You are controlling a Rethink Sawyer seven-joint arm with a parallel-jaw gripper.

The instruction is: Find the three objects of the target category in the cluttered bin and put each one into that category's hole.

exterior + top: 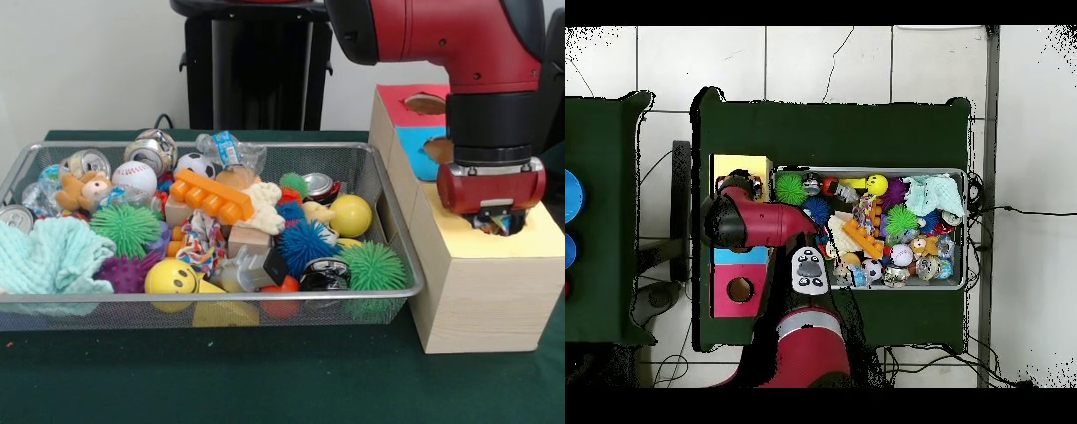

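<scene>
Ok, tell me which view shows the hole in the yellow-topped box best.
Front view: the gripper sits right over the hole, leaving only a dark sliver visible on the yellow top. Overhead, the arm hides most of it.

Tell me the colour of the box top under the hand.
Yellow; the box top beneath the hand shows best in the front view.
</scene>
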